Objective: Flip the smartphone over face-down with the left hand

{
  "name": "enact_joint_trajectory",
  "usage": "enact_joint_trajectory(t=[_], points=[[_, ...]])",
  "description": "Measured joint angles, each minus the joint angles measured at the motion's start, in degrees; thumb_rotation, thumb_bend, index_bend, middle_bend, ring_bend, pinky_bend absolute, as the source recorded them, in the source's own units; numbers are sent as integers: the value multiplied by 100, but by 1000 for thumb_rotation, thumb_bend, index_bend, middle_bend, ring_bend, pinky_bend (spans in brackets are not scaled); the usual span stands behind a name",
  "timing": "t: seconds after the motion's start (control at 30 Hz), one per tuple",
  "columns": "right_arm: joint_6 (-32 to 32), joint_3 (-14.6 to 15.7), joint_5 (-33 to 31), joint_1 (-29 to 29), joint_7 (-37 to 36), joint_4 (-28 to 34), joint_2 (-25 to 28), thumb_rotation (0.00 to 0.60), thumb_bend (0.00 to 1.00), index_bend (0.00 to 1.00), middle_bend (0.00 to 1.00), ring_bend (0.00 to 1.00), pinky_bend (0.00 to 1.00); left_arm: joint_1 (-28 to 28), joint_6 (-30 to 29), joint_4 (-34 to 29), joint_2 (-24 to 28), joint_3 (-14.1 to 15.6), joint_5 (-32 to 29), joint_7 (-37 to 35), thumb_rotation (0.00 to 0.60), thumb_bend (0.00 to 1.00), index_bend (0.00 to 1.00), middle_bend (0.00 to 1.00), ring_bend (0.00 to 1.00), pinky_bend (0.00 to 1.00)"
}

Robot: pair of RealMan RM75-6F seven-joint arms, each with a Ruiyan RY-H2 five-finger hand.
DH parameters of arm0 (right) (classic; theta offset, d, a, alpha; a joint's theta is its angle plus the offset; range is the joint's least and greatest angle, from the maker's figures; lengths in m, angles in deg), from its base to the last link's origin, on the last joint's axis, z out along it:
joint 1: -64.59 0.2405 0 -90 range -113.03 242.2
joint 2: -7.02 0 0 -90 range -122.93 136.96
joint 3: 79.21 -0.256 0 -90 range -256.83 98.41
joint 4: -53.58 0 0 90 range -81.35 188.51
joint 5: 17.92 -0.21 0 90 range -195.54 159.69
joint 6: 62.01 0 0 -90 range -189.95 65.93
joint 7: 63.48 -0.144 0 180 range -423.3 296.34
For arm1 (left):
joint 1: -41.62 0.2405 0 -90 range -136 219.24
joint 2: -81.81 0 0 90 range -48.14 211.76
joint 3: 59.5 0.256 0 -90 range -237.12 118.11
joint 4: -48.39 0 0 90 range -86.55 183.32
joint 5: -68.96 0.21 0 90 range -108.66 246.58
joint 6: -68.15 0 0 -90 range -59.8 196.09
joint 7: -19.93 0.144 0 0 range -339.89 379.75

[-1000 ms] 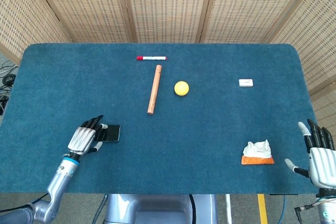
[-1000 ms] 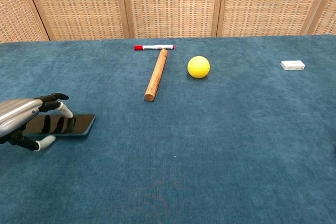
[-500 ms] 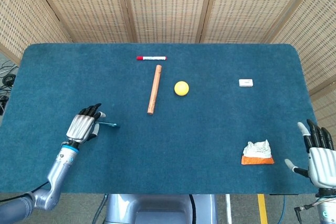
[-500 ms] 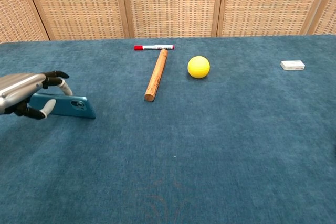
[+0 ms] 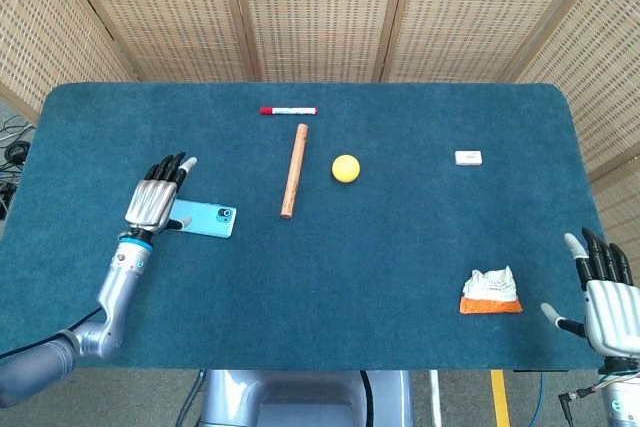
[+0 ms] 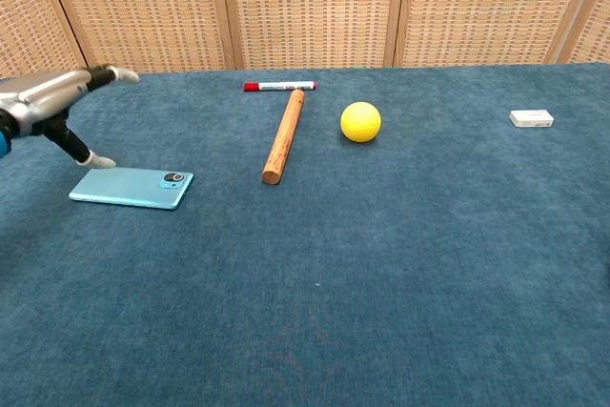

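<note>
The smartphone (image 5: 203, 218) (image 6: 132, 187) lies flat on the blue table, its light-blue back and camera facing up. My left hand (image 5: 155, 200) (image 6: 55, 102) hovers over the phone's left end with fingers spread and straight; its thumb tip comes down near the phone's far left corner, and it grips nothing. At the table's front right corner my right hand (image 5: 603, 287) is held open, fingers up, holding nothing; the chest view does not show it.
A wooden stick (image 5: 294, 170) (image 6: 284, 134) lies right of the phone, a red marker (image 5: 288, 110) (image 6: 279, 86) behind it. A yellow ball (image 5: 346, 168) (image 6: 360, 121), a white eraser (image 5: 468, 157) (image 6: 531, 118) and a crumpled orange-white wrapper (image 5: 491, 291) lie further right.
The phone went from screen-up under my left hand, through standing on edge, to lying back-up further from the front edge. My left hand let go and lifted away with fingers spread.
</note>
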Motion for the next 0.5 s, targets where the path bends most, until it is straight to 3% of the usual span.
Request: enact_joint_trajectory(t=[0.27,0.5], points=[[91,6,74,-35,-81,60,50,600,0,0,0,0,0,525,-765,-1434,1117,131,284,-84,600,0,0,0,0,0],[239,4,167,-89,-124,128,116,600,0,0,0,0,0,1559,-1787,-3087,2452,648,567,2,600,0,0,0,0,0]])
